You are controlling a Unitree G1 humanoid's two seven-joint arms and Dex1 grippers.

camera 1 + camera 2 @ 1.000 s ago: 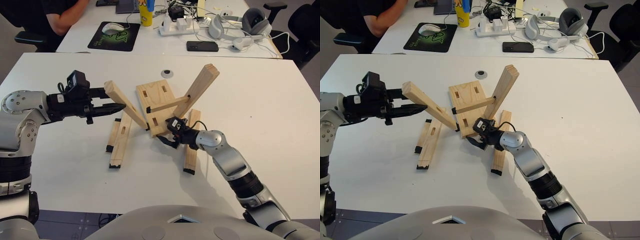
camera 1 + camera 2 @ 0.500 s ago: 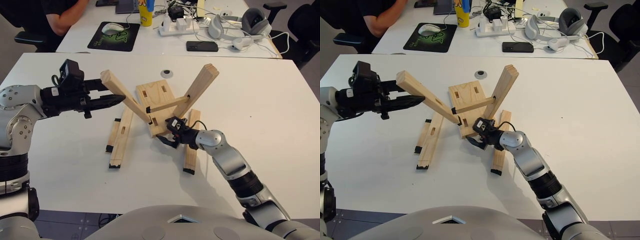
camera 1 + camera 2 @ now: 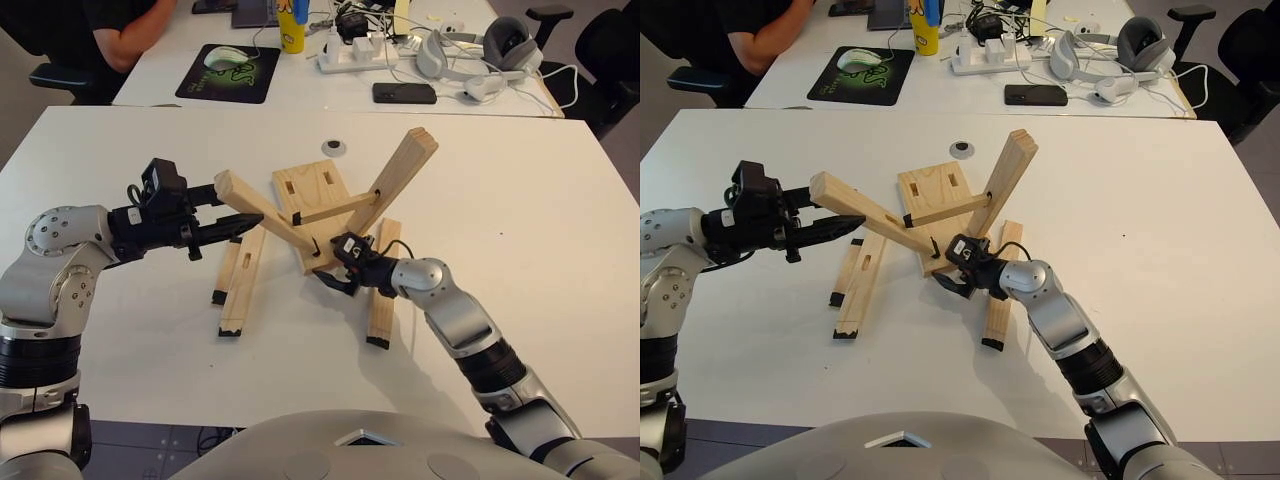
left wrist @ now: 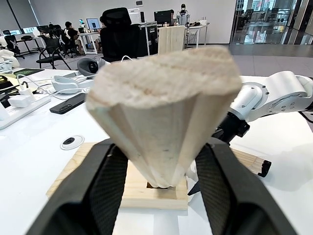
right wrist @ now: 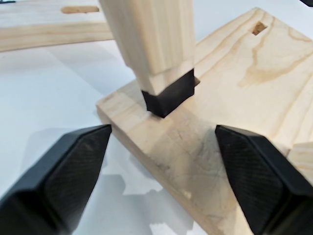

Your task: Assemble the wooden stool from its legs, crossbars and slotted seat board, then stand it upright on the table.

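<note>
Shifted slightly since half a second ago, the left gripper (image 3: 236,212) stays clamped on a leg (image 3: 272,216). That leg now slants flatter toward 4 o'clock, its black tip just above the seat board (image 3: 312,185) by a slot. At the board's 6 o'clock corner, the right gripper (image 3: 332,264) has not moved, its fingers apart astride the edge.
</note>
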